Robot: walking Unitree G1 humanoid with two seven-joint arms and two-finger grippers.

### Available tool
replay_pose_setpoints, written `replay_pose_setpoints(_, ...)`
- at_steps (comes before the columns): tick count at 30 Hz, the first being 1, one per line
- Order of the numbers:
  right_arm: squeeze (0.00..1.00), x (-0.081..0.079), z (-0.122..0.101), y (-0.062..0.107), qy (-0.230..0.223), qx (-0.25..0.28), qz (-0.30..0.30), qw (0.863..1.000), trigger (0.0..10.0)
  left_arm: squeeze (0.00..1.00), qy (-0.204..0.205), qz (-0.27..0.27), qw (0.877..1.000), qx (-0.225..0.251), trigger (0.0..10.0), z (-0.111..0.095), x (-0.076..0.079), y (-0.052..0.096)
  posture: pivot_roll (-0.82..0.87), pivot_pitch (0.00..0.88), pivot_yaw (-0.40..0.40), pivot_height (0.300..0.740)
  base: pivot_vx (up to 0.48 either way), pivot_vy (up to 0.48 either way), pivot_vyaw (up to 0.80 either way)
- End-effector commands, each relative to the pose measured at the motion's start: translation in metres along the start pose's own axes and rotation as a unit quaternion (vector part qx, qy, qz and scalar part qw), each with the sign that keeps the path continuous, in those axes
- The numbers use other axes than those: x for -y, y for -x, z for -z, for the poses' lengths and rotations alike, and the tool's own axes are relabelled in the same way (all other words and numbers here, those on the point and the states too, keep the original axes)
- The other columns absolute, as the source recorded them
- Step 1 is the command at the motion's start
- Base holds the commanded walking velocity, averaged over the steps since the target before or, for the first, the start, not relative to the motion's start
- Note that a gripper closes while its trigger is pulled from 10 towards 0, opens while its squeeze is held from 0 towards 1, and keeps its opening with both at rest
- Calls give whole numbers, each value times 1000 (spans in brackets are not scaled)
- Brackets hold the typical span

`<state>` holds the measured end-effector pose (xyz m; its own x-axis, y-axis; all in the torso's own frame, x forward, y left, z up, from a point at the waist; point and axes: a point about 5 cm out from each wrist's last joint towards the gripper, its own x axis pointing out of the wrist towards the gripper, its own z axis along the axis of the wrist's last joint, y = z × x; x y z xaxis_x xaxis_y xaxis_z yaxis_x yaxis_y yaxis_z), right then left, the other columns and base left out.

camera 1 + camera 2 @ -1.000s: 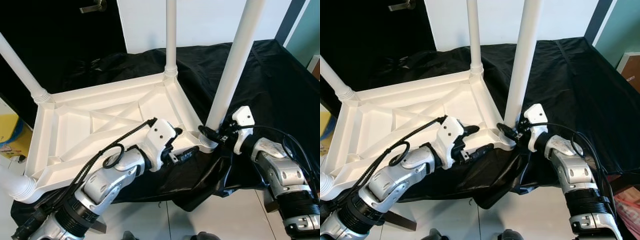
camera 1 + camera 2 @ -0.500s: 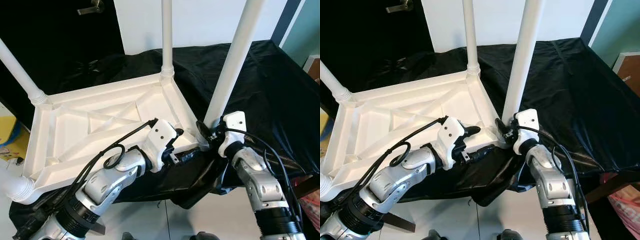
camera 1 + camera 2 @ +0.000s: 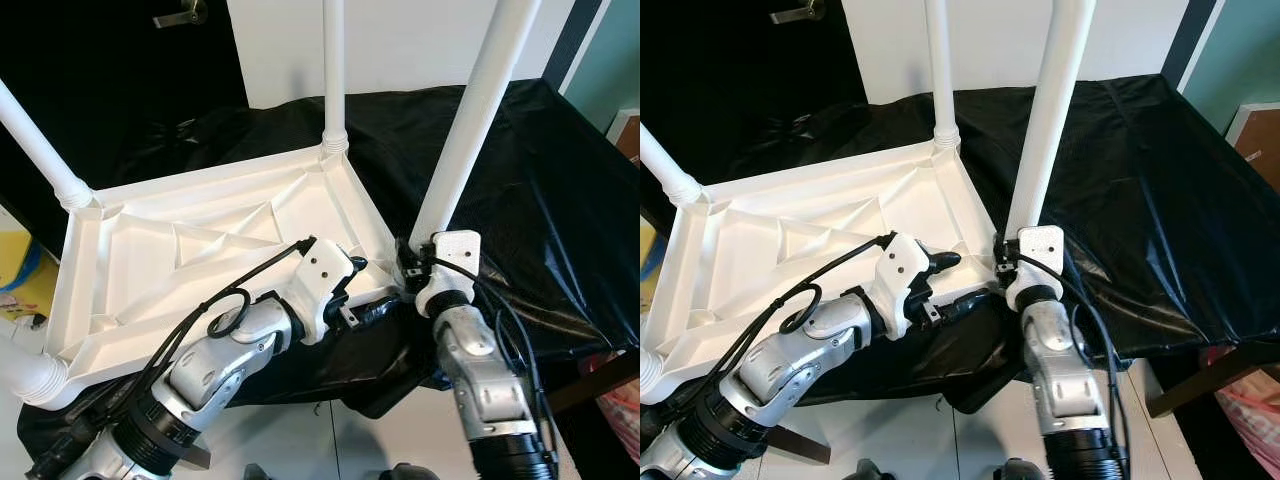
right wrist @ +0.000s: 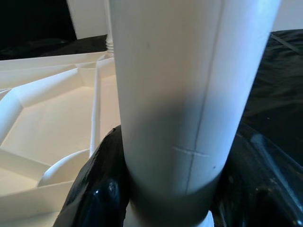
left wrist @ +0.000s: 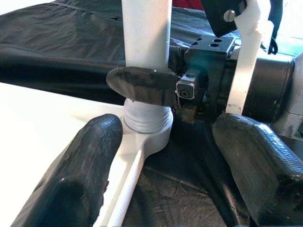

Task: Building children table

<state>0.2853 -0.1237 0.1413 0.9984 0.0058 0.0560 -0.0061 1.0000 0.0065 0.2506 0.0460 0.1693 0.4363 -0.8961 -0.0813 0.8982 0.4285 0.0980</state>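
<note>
The white children's table (image 3: 200,250) lies upside down on a black cloth, its legs pointing up. My right gripper (image 3: 410,268) is shut on the base of the near right leg (image 3: 470,130), just above its corner socket; in the right wrist view the black fingers (image 4: 99,184) hug the white leg (image 4: 189,85) on both sides. My left gripper (image 3: 362,290) is open at the table's near rim beside that corner. In the left wrist view one finger lies over the white top, the other over the cloth, with the socket (image 5: 147,127) ahead between them.
Three other legs stand at the far corner (image 3: 333,70), the left corner (image 3: 40,150) and the near left corner (image 3: 25,375). The black cloth (image 3: 540,180) drapes over the support's front edge. A dark door (image 3: 120,80) is behind, a yellow object (image 3: 20,270) at left, pale floor (image 3: 400,440) below.
My right forearm has swung leftward from the right side to below the leg, the wrist turning around the leg's base while the gripper stays on it. The left arm has held still.
</note>
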Motion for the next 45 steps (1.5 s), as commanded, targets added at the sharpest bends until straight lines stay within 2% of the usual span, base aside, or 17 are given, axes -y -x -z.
replay_pose_setpoints(1, 0, 1, 19, 6, -3, -50, 27, 998, 10000, 0, 2, 97, 995, -8, 10000, 3, 12, 2, -120, 80, 32, 740, 0, 0, 0)
replay_pose_setpoints(15, 0, -4, 11, 8, -9, -37, 17, 999, 10000, 0, 1, 102, 995, -8, 10000, 3, 14, 1, -133, 69, 34, 740, 0, 0, 0)
replay_pose_setpoints(16, 1000, -4, 9, 8, -10, -31, 12, 999, 10000, 0, 1, 103, 995, -8, 10000, 4, 14, 1, -134, 69, 34, 740, 0, 0, 0)
replay_pose_setpoints(23, 1000, -1, 1, 8, -12, -7, -5, 1000, 10000, 0, 0, 102, 995, -8, 10000, 3, 14, 0, -134, 67, 33, 740, 0, 0, 0)
replay_pose_setpoints(27, 1000, 9, 1, 9, 6, 2, -39, 999, 10000, 0, 1, 103, 995, -10, 10000, 5, 15, 1, -132, 68, 33, 740, 0, 0, 0)
replay_pose_setpoints(31, 1000, 13, 1, 11, 6, 6, -62, 998, 10000, 0, 1, 102, 995, -11, 10000, 5, 15, 1, -132, 68, 32, 740, 0, 0, 0)
replay_pose_setpoints(32, 961, 14, 1, 11, 7, 8, -82, 997, 10000, 0, 1, 101, 995, -11, 10000, 5, 14, 1, -133, 68, 32, 740, 0, 0, 0)
replay_pose_setpoints(33, 0, 16, 1, 11, 12, 11, -98, 995, 10000, 0, 0, 101, 995, -11, 10000, 5, 14, 1, -136, 67, 32, 740, 0, 0, 0)
replay_pose_setpoints(36, 0, 18, 1, 11, 14, 13, -128, 992, 10000, 0, 1, 100, 995, -10, 10000, 5, 14, 1, -136, 67, 33, 740, 0, 0, 0)
replay_pose_setpoints(39, 0, 23, -3, 7, 22, 15, -192, 981, 10000, 0, -2, 99, 995, -10, 10000, 4, 12, 0, -139, 63, 35, 740, 0, 0, 0)
replay_pose_setpoints(40, 0, 23, -3, 7, 22, 15, -192, 981, 10000, 0, -2, 99, 995, -10, 10000, 4, 12, 0, -139, 63, 35, 740, 0, 0, 0)
replay_pose_setpoints(41, 0, 24, -5, 4, 30, 15, -230, 972, 10000, 0, -3, 99, 995, -10, 10000, 4, 11, -1, -140, 62, 38, 740, 0, 0, 0)
replay_pose_setpoints(42, 0, 24, -5, 4, 30, 15, -230, 972, 10000, 0, -3, 99, 995, -10, 10000, 4, 11, -1, -140, 62, 38, 740, 0, 0, 0)
replay_pose_setpoints(43, 0, 25, -6, 2, 34, 11, -266, 963, 10000, 0, -5, 99, 995, -10, 10000, 4, 11, -1, -139, 61, 38, 740, 0, 0, 0)
replay_pose_setpoints(45, 0, 25, -6, 1, 35, 8, -282, 959, 10000, 0, -6, 98, 995, -10, 10000, 4, 10, -1, -139, 61, 38, 740, 0, 0, 0)
